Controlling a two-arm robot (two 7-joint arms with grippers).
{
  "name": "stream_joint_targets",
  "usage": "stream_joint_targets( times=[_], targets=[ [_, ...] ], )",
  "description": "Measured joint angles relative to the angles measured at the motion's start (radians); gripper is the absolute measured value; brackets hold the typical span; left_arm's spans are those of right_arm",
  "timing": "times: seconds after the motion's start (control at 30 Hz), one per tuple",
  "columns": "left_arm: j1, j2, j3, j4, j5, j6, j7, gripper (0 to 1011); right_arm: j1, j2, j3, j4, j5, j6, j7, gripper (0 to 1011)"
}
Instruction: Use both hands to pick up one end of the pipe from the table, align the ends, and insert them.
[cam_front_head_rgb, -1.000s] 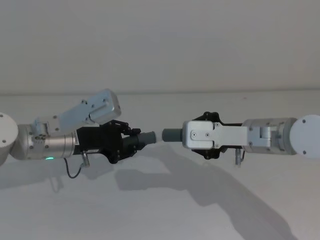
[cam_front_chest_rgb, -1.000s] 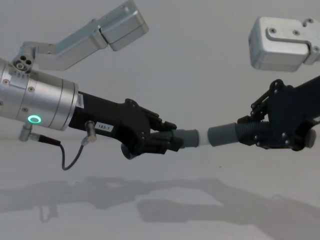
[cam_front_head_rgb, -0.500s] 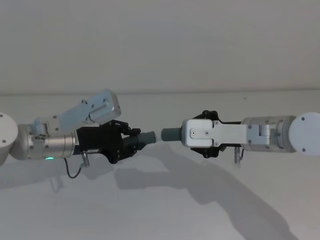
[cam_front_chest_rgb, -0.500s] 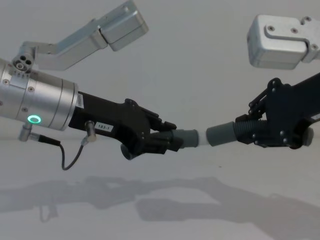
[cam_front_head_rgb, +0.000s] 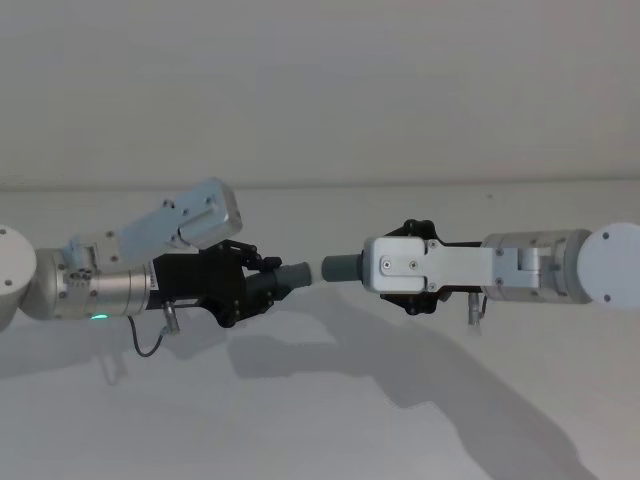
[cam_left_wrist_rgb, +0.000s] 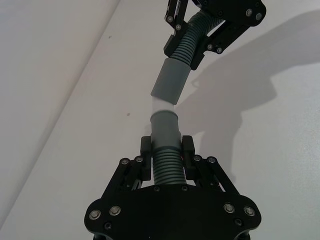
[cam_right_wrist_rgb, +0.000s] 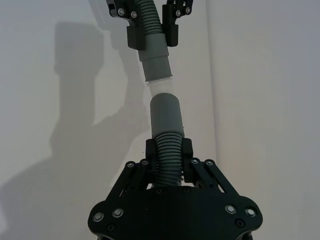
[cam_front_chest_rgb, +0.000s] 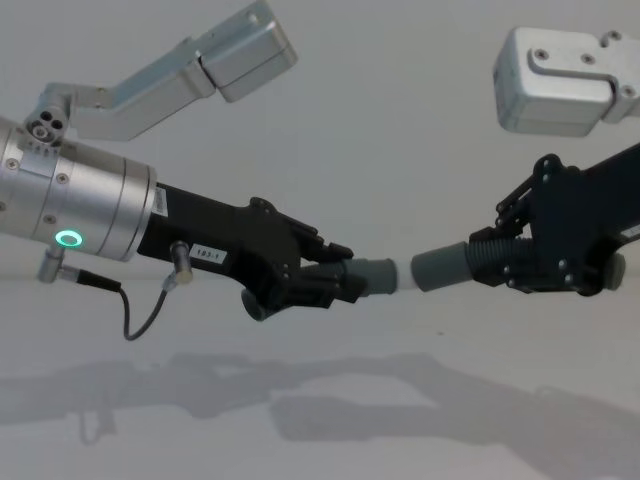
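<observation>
Grey-teal ribbed tubing, in two short pieces, is held in the air above the white surface (cam_front_head_rgb: 320, 420), between the two arms. The left piece (cam_front_chest_rgb: 372, 276) carries a whitish narrower tip (cam_front_chest_rgb: 404, 279); the right piece (cam_front_chest_rgb: 445, 269) ends in a smooth round mouth (cam_left_wrist_rgb: 170, 81). Both pieces lie roughly level, long axes running left to right and pointing at each other. In the left wrist view the pale tip reaches the rim of the mouth, with the two axes slightly out of line; whether it is inside cannot be told.

The left hand (cam_front_chest_rgb: 335, 275) is closed narrowly on the smooth collar of its piece, where it meets the ribbed part, a finger on either side. The right hand (cam_front_chest_rgb: 500, 262) clamps the ribbed part of its piece the same way. A green ring light (cam_front_chest_rgb: 68, 239) glows on the left arm.
</observation>
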Motion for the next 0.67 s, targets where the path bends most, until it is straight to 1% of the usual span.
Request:
stream_joint_targets(
  times=[0.67],
  targets=[
    [0.0, 0.0, 0.0, 0.0, 0.0, 0.0, 0.0, 323, 0.002, -0.001, -0.001, 0.002, 0.001, -0.002, 0.0, 255]
  ],
)
